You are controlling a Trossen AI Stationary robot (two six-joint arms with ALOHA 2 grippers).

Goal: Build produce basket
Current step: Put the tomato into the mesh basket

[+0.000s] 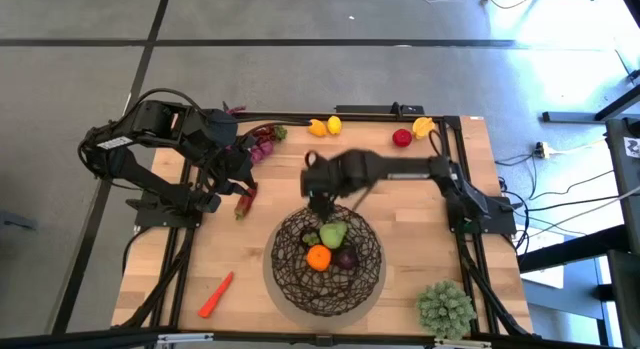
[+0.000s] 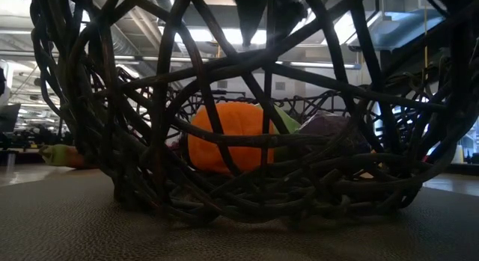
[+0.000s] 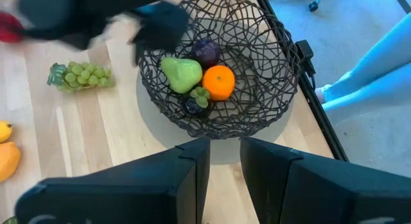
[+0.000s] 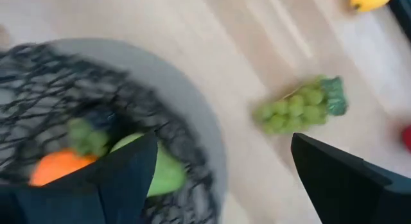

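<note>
A pale wooden table (image 1: 400, 249) stands on a grey floor. From above, the basket (image 1: 328, 257) sits at six o'clock on the table, holding an orange (image 1: 318, 257), a green pear (image 1: 333, 233) and a dark purple fruit (image 1: 346, 258). The right gripper (image 1: 318, 197) hovers at the basket's twelve o'clock rim, while the left gripper (image 1: 236, 169) waits toward nine o'clock near a red pepper (image 1: 244, 199). A carrot (image 1: 215, 294) lies at seven o'clock, and lemons (image 1: 326, 126) and an apple (image 1: 402, 138) line the far edge.

At table height, the orange shows through the dark wire.

The left wrist view shows that arm's jaws narrowly parted and empty, looking toward the basket.

The right wrist view shows jaws spread wide, nothing between them, and a green grape bunch (image 4: 302, 106) on the wood beside the basket.

The grapes seem the likeliest next pick; centring the jaws across the bunch should keep it from rolling.
</note>
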